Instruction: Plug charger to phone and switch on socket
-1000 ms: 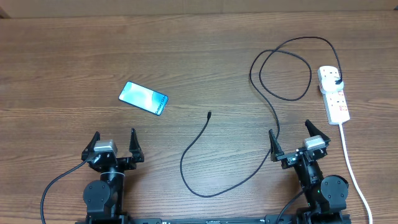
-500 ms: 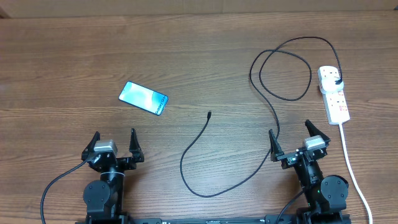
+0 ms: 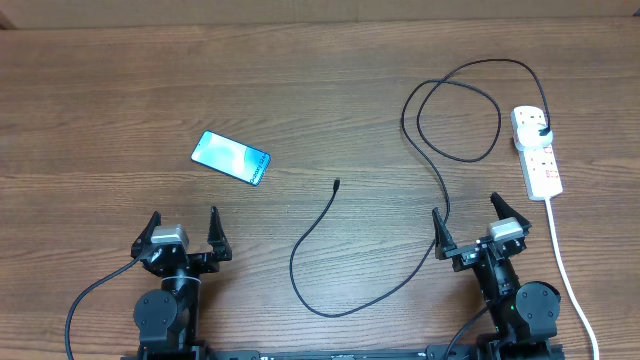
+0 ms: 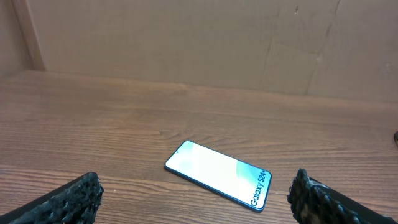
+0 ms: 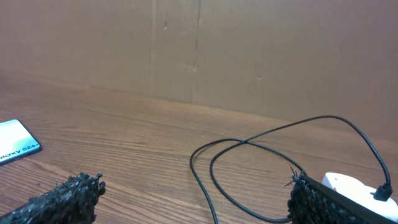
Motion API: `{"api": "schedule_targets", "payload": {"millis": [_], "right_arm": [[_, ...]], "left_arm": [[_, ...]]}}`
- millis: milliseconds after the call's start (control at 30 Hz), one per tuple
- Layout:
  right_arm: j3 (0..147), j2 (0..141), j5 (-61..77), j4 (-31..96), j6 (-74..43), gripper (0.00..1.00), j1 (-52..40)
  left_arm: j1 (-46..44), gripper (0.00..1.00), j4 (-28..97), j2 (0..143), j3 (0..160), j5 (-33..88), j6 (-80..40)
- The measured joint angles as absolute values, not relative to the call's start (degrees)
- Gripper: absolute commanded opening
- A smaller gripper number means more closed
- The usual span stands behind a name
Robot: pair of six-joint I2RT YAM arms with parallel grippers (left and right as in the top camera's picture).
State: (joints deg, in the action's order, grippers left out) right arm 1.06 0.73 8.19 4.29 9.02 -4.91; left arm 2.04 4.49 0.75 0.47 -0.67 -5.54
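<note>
On your far left, the left gripper [image 3: 184, 218] sits close to the near edge of the table [image 3: 300, 80], its fingers spread wide with nothing between them. Ahead of it and a little to the right, the phone [image 3: 231, 158] lies flat and screen up at a slant, with bare wood on every side and the far edge well away. Moving right, the connector tip [image 3: 336, 183] of the charger [image 3: 298, 245] lies free near the middle, well apart from the phone. From there the cable bows toward the near edge, swings right and climbs past the inner finger of the right gripper [image 3: 465, 208] — so close that you cannot tell whether it touches. Beyond that finger the cable crosses itself in a wide loop and arches over to its black plug [image 3: 541, 131], seated in the socket [image 3: 540, 165] at its far end. The right gripper's fingers are also spread wide and hold nothing. The socket lies lengthwise at the far right, just beyond the gripper's outer finger, and its white cord [image 3: 562, 260] runs down alongside the right arm.
</note>
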Motion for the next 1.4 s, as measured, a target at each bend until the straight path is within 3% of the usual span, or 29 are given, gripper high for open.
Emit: {"api": "schedule_targets", "payload": {"millis": [733, 1167, 1400], "right_arm": [[1.06, 0.73, 8.19, 4.32, 9.04, 1.0, -4.91], [1.06, 0.73, 8.16, 4.29, 9.04, 1.0, -4.93], [1.06, 0.73, 8.19, 4.25, 9.06, 1.0, -4.93]], "left_arm": [[2.04, 1.0, 6.59, 0.75, 1.76, 2.55, -5.52], [2.04, 1.0, 24.91, 1.32, 23.38, 0.03, -5.5], [2.04, 1.0, 30.28, 12.19, 34.44, -1.34, -5.69]]}}
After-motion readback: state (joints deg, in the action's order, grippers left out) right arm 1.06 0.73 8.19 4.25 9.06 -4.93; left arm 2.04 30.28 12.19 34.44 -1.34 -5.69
